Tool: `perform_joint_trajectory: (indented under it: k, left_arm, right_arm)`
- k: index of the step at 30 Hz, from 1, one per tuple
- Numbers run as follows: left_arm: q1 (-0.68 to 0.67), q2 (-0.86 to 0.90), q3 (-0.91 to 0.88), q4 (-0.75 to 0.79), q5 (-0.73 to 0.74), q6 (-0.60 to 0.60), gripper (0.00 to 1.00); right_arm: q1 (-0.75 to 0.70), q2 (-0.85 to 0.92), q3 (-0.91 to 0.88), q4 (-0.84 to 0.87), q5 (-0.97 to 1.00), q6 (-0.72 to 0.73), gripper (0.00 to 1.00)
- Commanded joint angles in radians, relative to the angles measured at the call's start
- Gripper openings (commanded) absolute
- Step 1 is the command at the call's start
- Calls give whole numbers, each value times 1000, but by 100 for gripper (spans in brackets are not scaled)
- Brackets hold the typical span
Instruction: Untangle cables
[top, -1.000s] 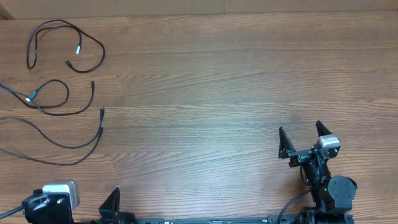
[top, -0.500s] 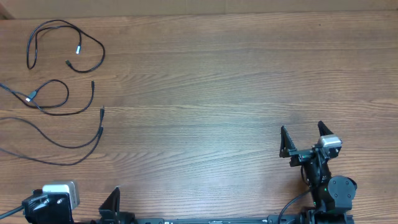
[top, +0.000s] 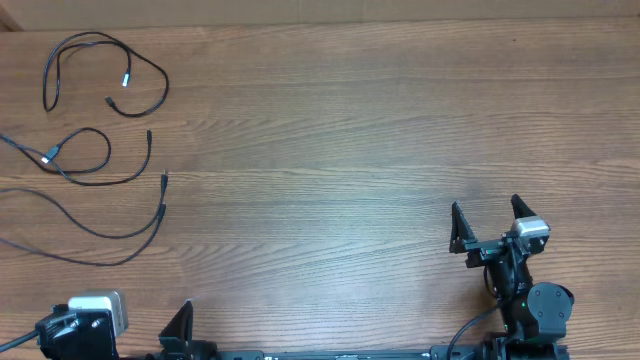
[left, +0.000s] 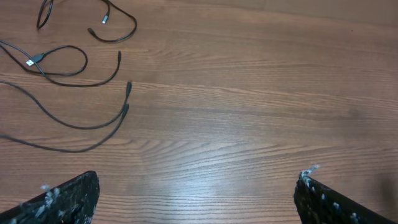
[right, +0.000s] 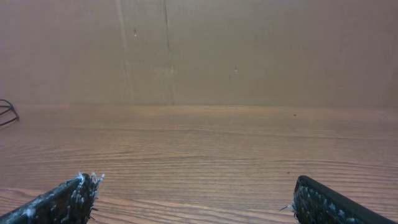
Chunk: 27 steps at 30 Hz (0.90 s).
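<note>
Since a second ago the right gripper (top: 485, 214) has edged very slightly toward the desk's right edge, and nothing else has shifted. It sits near the near-right corner of the wooden desk (top: 350, 150), its two fingers spread wide with nothing between them. In its own wrist view the right gripper (right: 193, 182) shows both dark fingertips far apart above bare wood, facing a plain brown board (right: 217, 50) behind the far edge. At the near-left corner, the overhead view shows only part of the left arm at the desk's near edge. In the left wrist view the left gripper (left: 194, 182) also has its fingers spread wide and holds nothing. The cables (top: 104, 181) lie flat by the far-left corner, well apart from both grippers. One forms a loose loop closest to the far edge, and one with a silver plug curls just nearer. Two longer cords run in from the left edge, their ends close together. From the left wrist the cables (left: 81, 84) appear at the upper left.
</note>
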Motion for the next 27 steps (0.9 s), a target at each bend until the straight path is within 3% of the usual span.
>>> perform_joint_trajectory:
  k: [1, 20, 23, 27]
  left_arm:
    - [-5, -7, 4, 2, -6, -6, 100]
    - [-6, -7, -3, -2, 7, -15, 100]
    - [-7, -8, -29, 46, 51, -42, 100]
    - [-10, -14, -83, 141, 62, 15, 100]
  right_arm:
    - [5, -12, -10, 5, 10, -1, 100]
    - [5, -12, -10, 5, 10, -1, 100]
    - [5, -12, -10, 5, 10, -1, 100]
    - [5, -12, -10, 5, 10, -1, 100]
